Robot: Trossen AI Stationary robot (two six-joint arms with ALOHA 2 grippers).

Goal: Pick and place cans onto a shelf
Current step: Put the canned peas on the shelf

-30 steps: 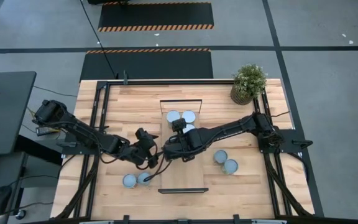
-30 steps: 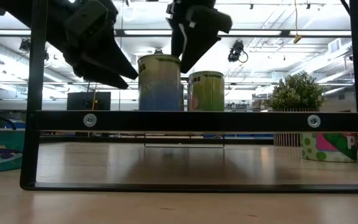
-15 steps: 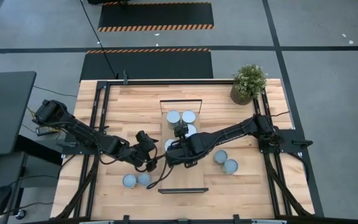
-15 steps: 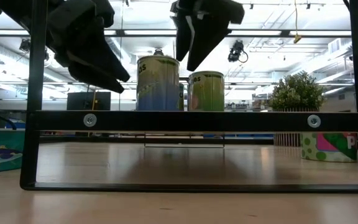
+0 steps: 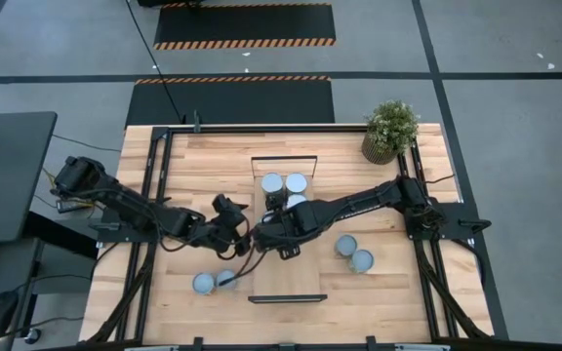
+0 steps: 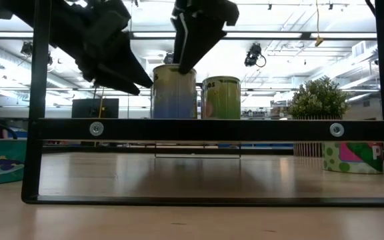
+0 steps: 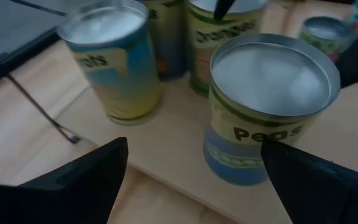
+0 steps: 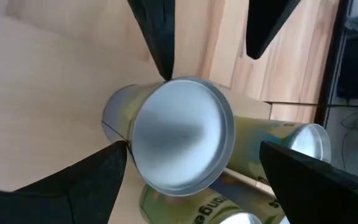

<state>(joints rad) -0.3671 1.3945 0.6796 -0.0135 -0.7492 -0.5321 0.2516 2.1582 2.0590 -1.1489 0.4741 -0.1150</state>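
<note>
I see my left gripper (image 5: 243,237) and right gripper (image 5: 260,230) meeting above the shelf (image 5: 286,265), both spread wide and holding nothing. Each arm reaches in low from its own side. A Peas can (image 7: 266,112) stands upright on the shelf between the left fingers (image 7: 79,180), beside the other cans (image 5: 285,184).

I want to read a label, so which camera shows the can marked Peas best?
The left wrist view: the Peas can fills it, lettering legible, standing on the shelf. The right wrist view shows mainly its top. The low view shows its side, unreadable; from the high view the arms mostly hide it.
</note>
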